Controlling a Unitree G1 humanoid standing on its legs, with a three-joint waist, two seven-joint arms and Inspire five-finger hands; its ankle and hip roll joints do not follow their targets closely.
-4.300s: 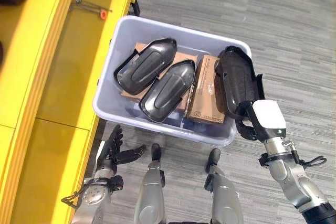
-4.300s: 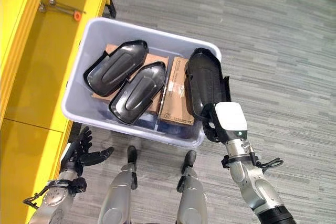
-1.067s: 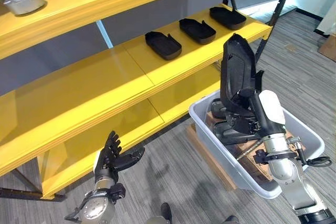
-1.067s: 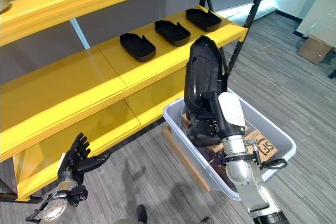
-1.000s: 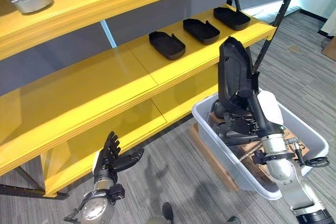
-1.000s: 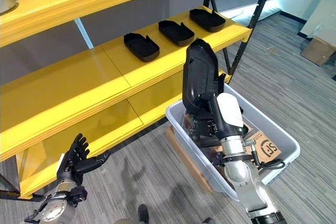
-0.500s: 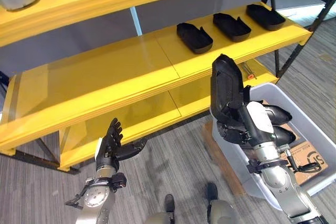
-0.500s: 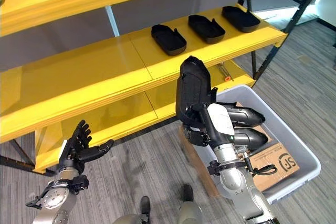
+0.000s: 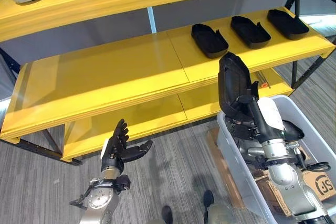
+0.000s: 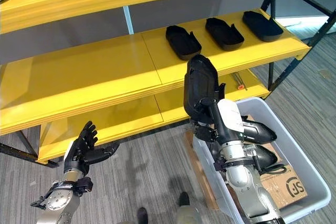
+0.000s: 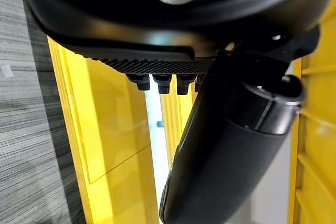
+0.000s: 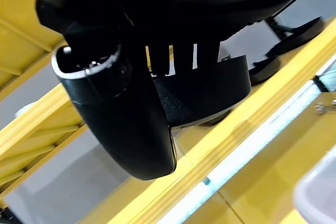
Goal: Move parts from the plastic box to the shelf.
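The right hand [image 9: 251, 121] grips a black part [image 9: 232, 86] upright at centre right, above the box [image 10: 310, 174]. It stands tall; tilting could clip the shelf [image 9: 105, 77] edge. The left hand [image 9: 119, 145] idles open, lower left.

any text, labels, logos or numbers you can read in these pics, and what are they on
Cardboard box in the plastic box: one dark round printed mark on top, reading "SF".
Black part in the right hand, fingers curled round it: no text visible.
Yellow shelf and the parts lying on it: no text visible.
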